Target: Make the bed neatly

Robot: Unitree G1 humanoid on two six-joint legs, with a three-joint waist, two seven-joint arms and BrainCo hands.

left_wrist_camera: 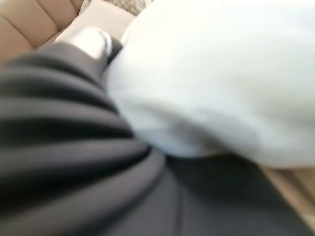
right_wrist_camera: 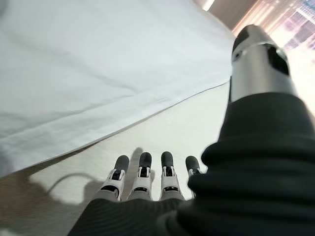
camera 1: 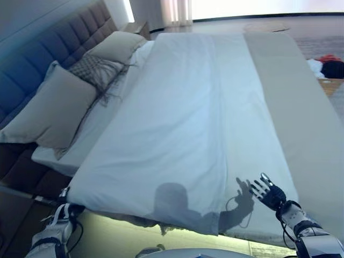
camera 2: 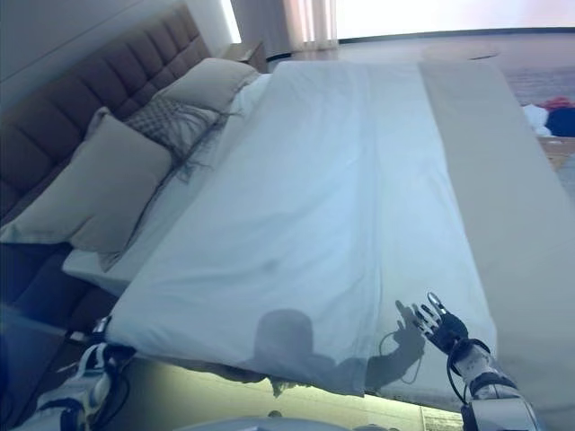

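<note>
A white duvet [camera 1: 188,118] lies spread flat over most of the bed. A strip of beige sheet [camera 1: 301,118] shows bare along the bed's right side. My left hand [camera 1: 60,215] is at the duvet's near left corner. Its wrist view shows the dark cover and one silver finger [left_wrist_camera: 93,42] against a bulge of the duvet [left_wrist_camera: 221,83]; the other fingers are hidden. My right hand [camera 1: 270,193] is open with straight fingers [right_wrist_camera: 142,174], just above the beige sheet [right_wrist_camera: 162,132] beside the duvet's right edge [right_wrist_camera: 123,103], holding nothing.
Two beige pillows [camera 1: 54,107] [camera 1: 115,45] and a patterned cushion [camera 1: 97,70] lie against the padded headboard [camera 1: 64,37] on the left. A nightstand [camera 1: 137,27] stands at the far corner. Clothes [camera 1: 325,64] lie on the floor to the right of the bed.
</note>
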